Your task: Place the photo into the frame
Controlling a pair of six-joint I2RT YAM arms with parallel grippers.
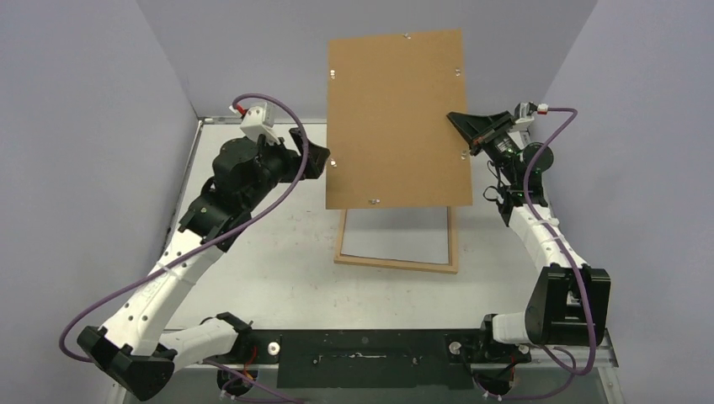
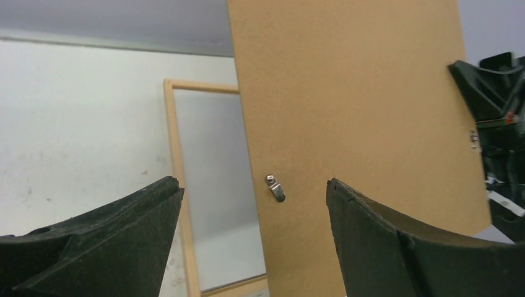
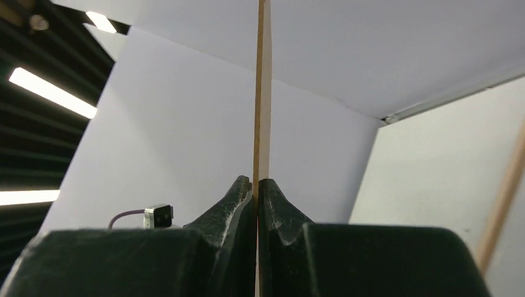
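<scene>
The frame [image 1: 396, 264] lies flat on the white table, a thin pale-wood rectangle; the left wrist view shows its left bar [image 2: 176, 185]. A plain brown backing board [image 1: 396, 118] with small metal clips [image 2: 275, 188] hangs in the air above the frame's far end. My right gripper [image 1: 460, 130] is shut on the board's right edge, which runs thin and upright between its fingers [image 3: 255, 182]. Just off the board's left edge, my left gripper [image 1: 322, 162] stands open [image 2: 254, 185] and touches nothing. The photo is in the frame, its plain pale back showing.
Grey walls close in the table [image 1: 278, 252] at the back and both sides. The raised board hides the frame's far part from above. A black strip [image 1: 362, 358] runs along the near edge between the two arm bases.
</scene>
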